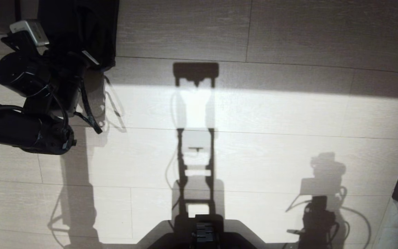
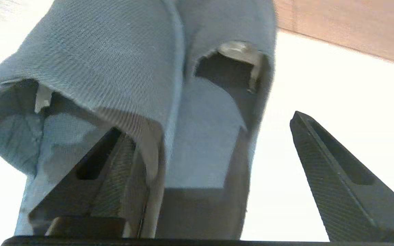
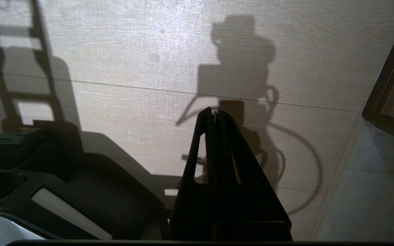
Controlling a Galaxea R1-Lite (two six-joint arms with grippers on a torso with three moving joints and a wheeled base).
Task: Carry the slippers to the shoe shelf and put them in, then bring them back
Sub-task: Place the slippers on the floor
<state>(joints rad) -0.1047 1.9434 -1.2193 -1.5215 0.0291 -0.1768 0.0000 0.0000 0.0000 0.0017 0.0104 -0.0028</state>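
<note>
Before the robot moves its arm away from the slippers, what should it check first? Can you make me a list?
1. Left gripper open: ok, the jaws stand wide apart.
2. Pair of blue-grey fabric closed-toe slippers let go: cannot tell; one finger sits inside a slipper's opening, against its fabric edge.
3. Slippers lying on the white shelf board: ok, side by side, toes pointing away from the gripper.
4. Other finger free: ok, it is over bare shelf board beside the slippers.
5. Right gripper out of the way: ok, shut and parked over the floor by the robot's base.
</note>
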